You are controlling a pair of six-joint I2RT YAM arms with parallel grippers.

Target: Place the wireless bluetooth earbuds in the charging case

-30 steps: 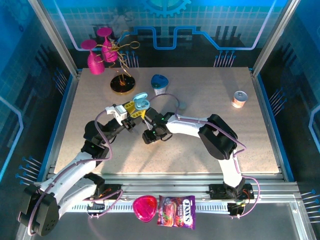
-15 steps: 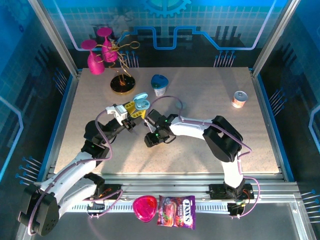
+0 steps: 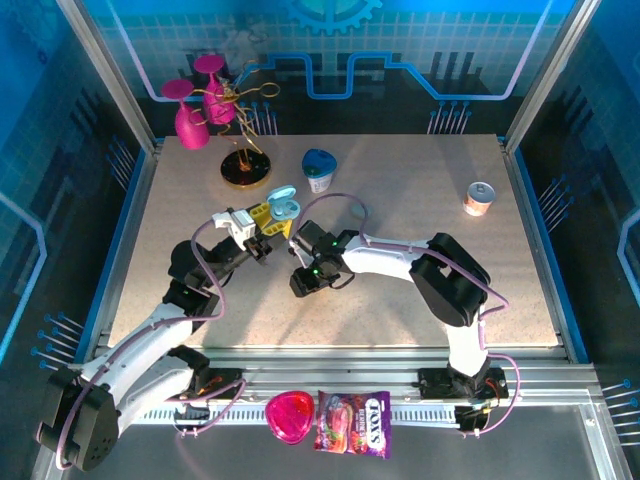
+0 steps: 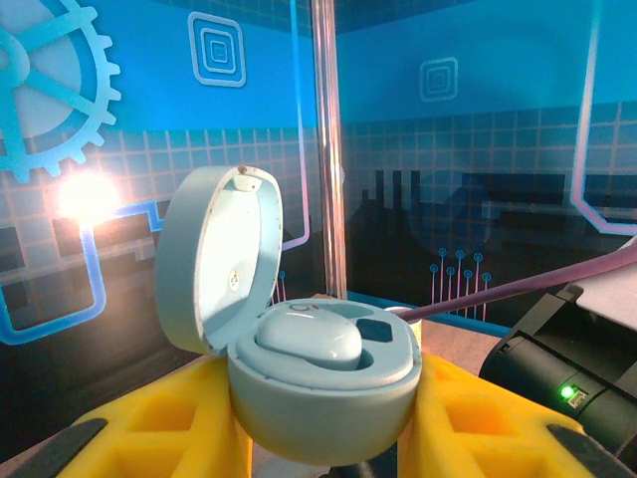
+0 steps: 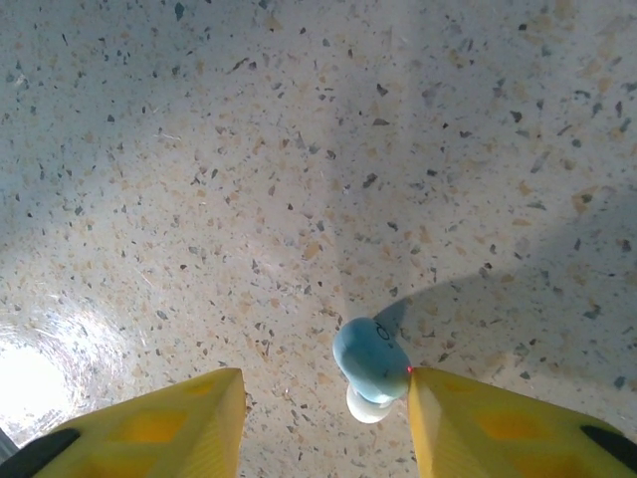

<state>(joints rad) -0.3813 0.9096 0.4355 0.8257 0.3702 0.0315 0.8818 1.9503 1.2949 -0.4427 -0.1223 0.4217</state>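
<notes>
Right now, nearest of the two, the R gripper [image 5: 324,376] points straight down at the table [image 3: 420,190]. Its jaws stand part open astride a loose earbud [image 5: 372,360], which lies on the speckled top touching one yellow finger, w/ a clear gap to the other. Not clamped yet.

Risk, my guess: closing off-centre like this could shove or flip the bud rather than pinch it. It's tiny, rounded and smooth, so it may squirt out, or end up held at an odd angle w/ the stem wrong for the slot.

Just beyond, to the left, the L gripper [image 4: 323,443] holds the charging case [image 4: 318,383] clamped btwn its yellow fingers, off the table, lid up. A seated earbud [image 4: 307,341] fills one well; the dark slot [image 4: 374,329] beside it looks empty. Poss. trouble there: the arms are close, so a bump could knock the case askew or swing the lid down, and a tilted bud would likely catch on the rim.

Writing: on the near rail, the purple candy bag [image 3: 353,410] reads "FOX'S"; its smaller print isn't legible. Far right, the can [image 3: 481,198] has a label too small to read. Far centre, the blue-lidded cup [image 3: 319,170] shows no text I can make out.
</notes>
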